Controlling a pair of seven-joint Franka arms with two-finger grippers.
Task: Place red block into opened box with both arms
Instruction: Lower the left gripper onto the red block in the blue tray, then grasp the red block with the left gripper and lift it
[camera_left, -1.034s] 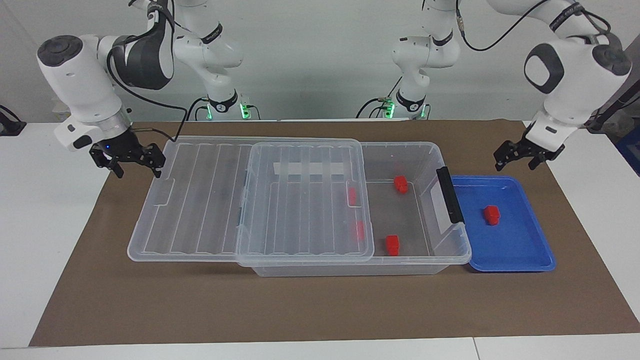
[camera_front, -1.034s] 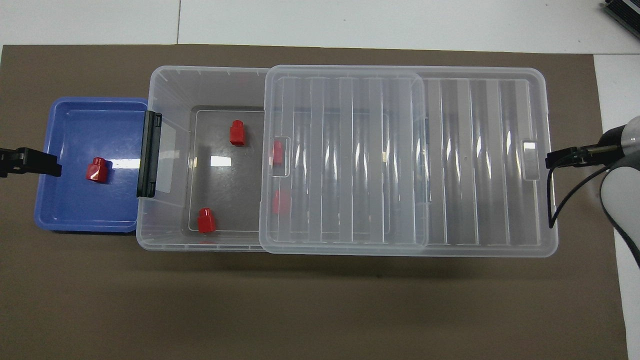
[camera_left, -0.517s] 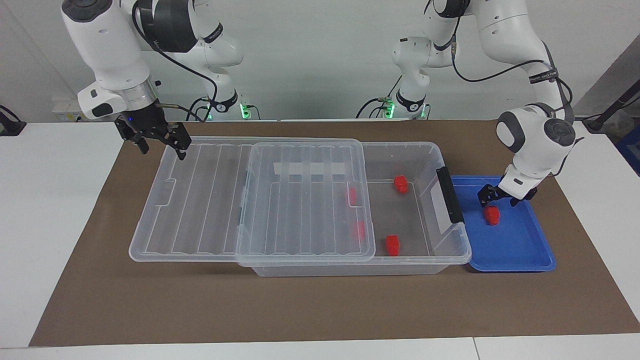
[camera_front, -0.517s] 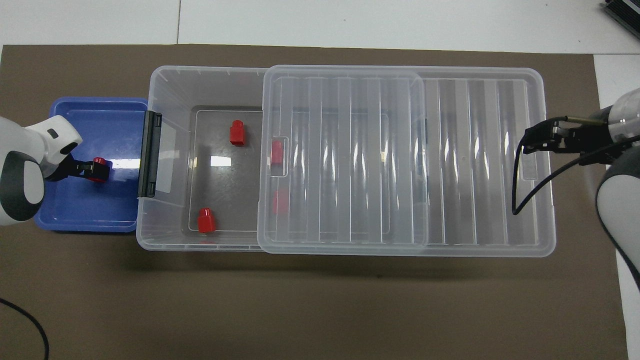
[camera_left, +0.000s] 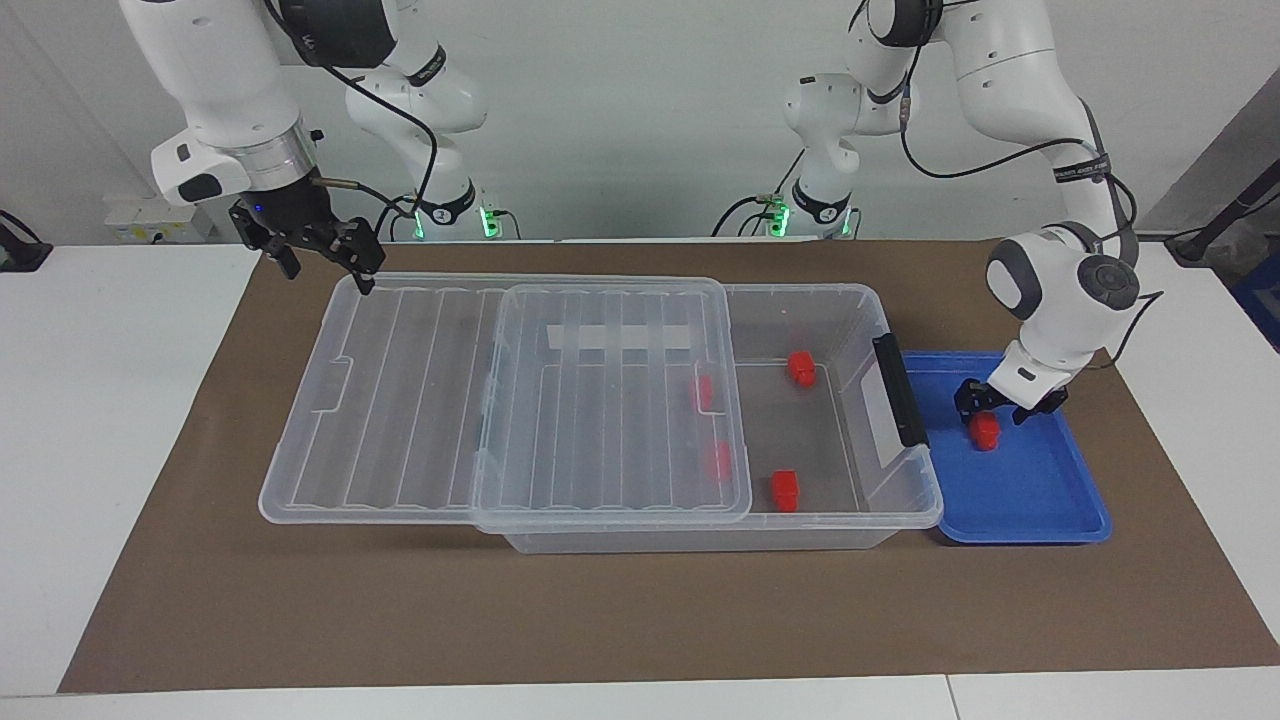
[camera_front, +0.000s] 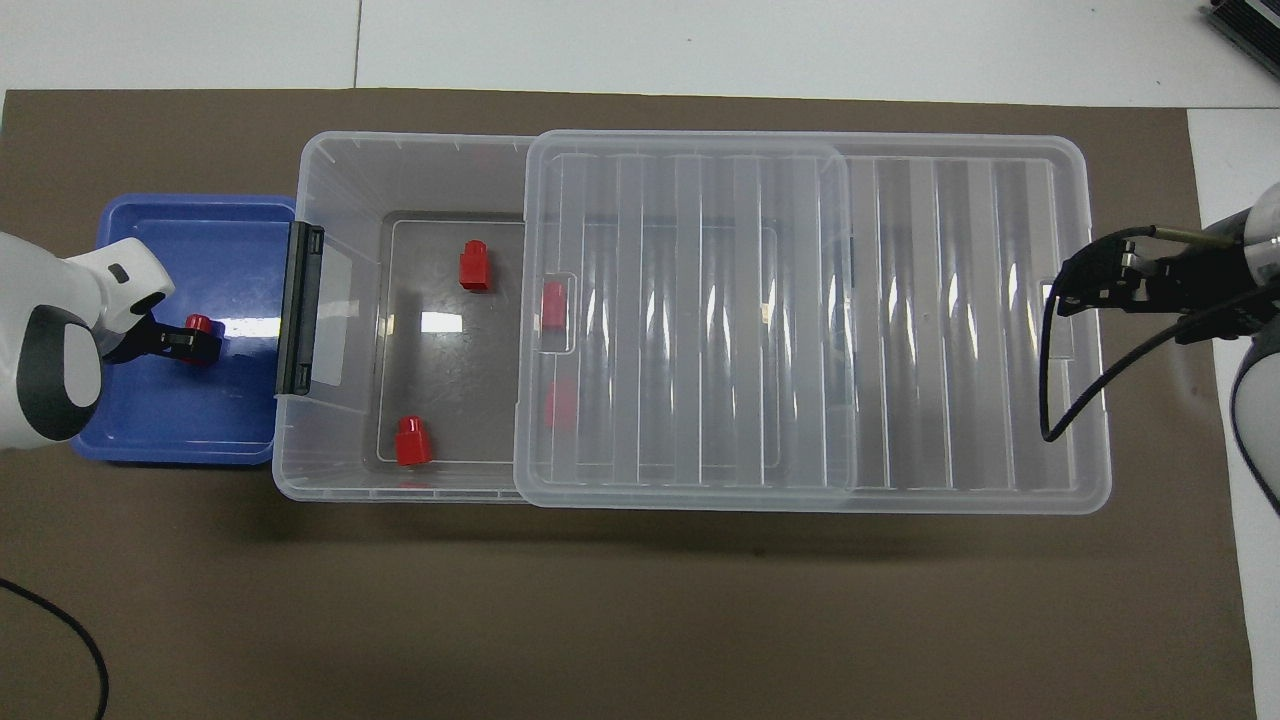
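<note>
The red block (camera_left: 985, 431), small and chunky with a stepped top, sits in the blue tray (camera_left: 1040, 500) beside the box (camera_left: 850, 520). The left gripper (camera_left: 990, 408) straddles it, jaws not clearly clamped. The right gripper (camera_left: 320, 262) hangs spread over the middle of the lid's end edge.

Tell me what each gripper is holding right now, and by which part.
The left gripper straddles the red block in the blue tray, fingers at its sides; a firm hold cannot be told. The right gripper is open over the lid's edge, holding nothing.
</note>
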